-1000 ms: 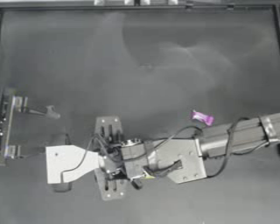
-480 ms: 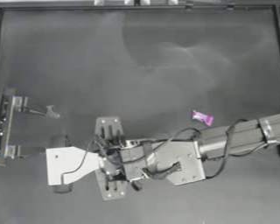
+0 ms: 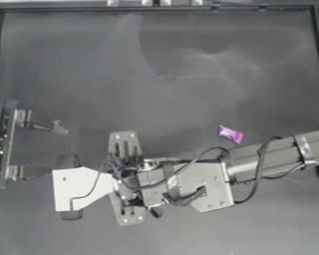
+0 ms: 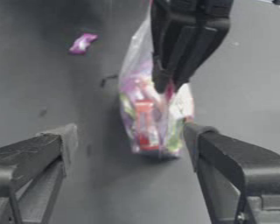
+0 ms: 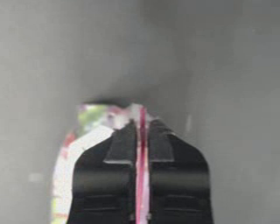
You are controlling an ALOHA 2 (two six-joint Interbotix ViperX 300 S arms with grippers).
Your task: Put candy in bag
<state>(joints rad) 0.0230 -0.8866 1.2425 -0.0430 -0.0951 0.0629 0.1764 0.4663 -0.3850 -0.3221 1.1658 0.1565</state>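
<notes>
The bag (image 4: 151, 113), clear plastic with colourful sweets inside, hangs upright with its bottom at the table. My right gripper (image 4: 171, 83) is shut on the bag's pink seal strip, seen close up in the right wrist view (image 5: 141, 127), where the bag (image 5: 89, 127) shows beside the jaws. My left gripper (image 4: 129, 131) stands wide open, one finger on each side of the bag, not touching it. In the top view both grippers meet low and left of centre, left gripper (image 3: 125, 180) and right gripper (image 3: 132, 185), and hide the bag. The candy (image 3: 230, 134), a small purple-pink piece (image 4: 82, 43), lies on the table beyond the right arm.
The left gripper reaches in from the table's left edge. The right arm (image 3: 275, 157) stretches in from the right edge, just in front of the candy. Cables loop around the right wrist.
</notes>
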